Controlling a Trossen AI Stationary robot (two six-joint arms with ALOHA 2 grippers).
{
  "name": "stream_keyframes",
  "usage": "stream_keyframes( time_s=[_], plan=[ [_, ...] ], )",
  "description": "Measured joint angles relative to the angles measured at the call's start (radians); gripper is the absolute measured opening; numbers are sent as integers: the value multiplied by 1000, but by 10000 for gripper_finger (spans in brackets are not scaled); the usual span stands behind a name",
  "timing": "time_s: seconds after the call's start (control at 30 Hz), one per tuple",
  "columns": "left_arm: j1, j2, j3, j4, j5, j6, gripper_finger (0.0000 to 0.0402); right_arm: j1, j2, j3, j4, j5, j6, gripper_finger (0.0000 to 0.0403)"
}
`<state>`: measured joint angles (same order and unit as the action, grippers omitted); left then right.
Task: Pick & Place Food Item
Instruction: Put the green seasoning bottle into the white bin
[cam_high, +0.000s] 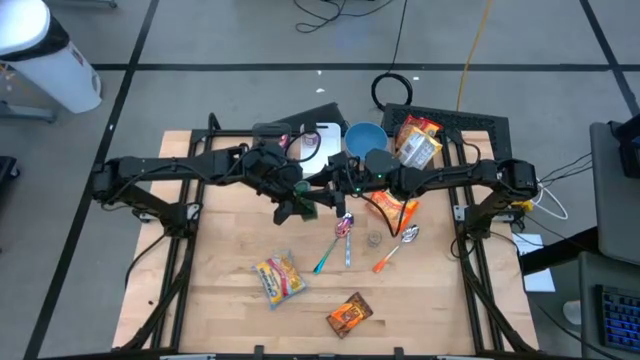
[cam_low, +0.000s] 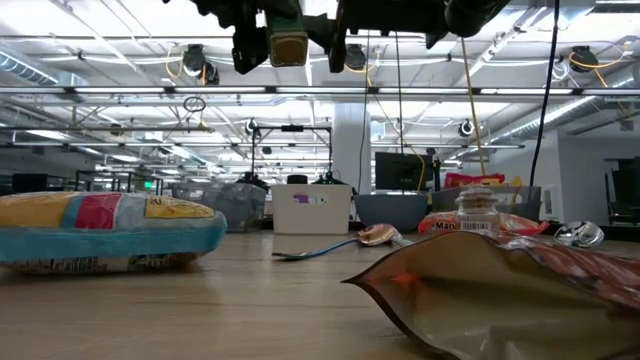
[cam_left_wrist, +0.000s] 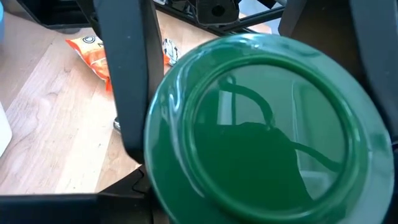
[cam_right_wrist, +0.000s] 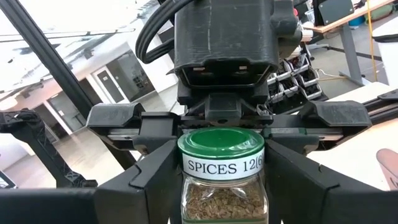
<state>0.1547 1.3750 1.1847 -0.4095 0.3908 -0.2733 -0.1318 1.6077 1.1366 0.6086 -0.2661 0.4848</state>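
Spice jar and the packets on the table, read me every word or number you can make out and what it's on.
"SPICES 12(6": white label band on the green-lidded glass spice jar, cut off at the jar's curve.
"Mar": start of a word on the red packet, rest hidden.
Yellow-and-blue snack bag, orange chip bag, brown candy packet: print too blurred to read.

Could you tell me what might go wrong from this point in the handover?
1. The spice jar hangs high above the table, gripped by the right gripper around its smooth green lid. If it lets go before the left gripper holds firmly, the jar could drop onto the spoons below.
2. Both wrists crowd together at the jar, so a small misalignment may knock them together.
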Motion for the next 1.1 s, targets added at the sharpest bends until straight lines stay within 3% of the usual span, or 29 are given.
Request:
stream_keyframes(
  time_s=[0.57, 0.83, 1.1],
  plan=[
    [0, 0, 0, 3, -22, 15, 214, 0, 0, 0, 2, 1, -19, 196],
    [16, -2, 0, 15, -23, 9, 267, 0, 5, -3, -21, 4, -18, 195],
    [47, -2, 0, 3, 63, -41, 317, -12, 3, -3, -20, 2, -18, 195]
  ],
)
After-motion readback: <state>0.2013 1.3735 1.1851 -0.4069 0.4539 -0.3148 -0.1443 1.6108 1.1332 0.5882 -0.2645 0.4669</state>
